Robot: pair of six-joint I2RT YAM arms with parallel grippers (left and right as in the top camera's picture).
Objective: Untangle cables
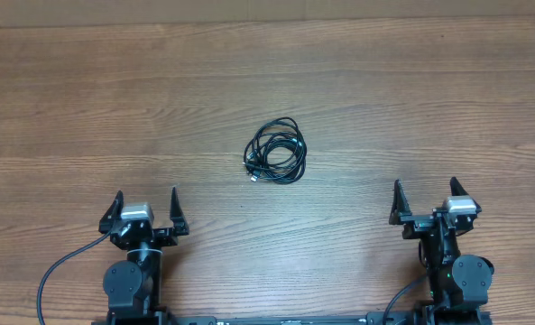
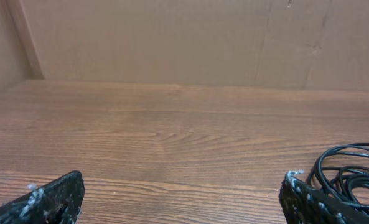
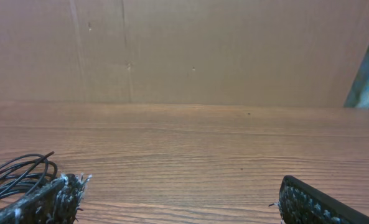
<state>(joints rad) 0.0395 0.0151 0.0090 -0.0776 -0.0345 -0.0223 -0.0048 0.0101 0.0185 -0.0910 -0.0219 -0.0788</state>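
The cables (image 1: pixel 274 152) are seen lying on the wooden table (image 1: pixel 114 81) as 1 loose black coil. A small plug end pokes out at the coil's near-left edge, and the separate cords cannot be counted inside the loops. The cables are not gripped or touched by either arm. The left gripper (image 1: pixel 146 193) is held nearer the robot than the cables and off to their left, well apart from them. Its 2 jaws point away from the base and are spread wide, released, with nothing but wood between them. The right gripper (image 1: pixel 425 182) is held on the other side of the cables, also nearer the robot and well apart, and its 2 jaws are likewise spread wide and empty. Both arms are folded low over their bases, and a thicker black wire (image 1: pixel 55 271) is seen curving out from the left base. In the left wrist view the cables (image 2: pixel 349 168) are shown low at the right, just beyond the right-hand jaw tip. In the right wrist view the cables (image 3: pixel 19 171) are shown low at the left, just beyond the left-hand jaw tip. Beyond the cables, the table is closed off by a plain brown wall (image 2: pixel 172 37).
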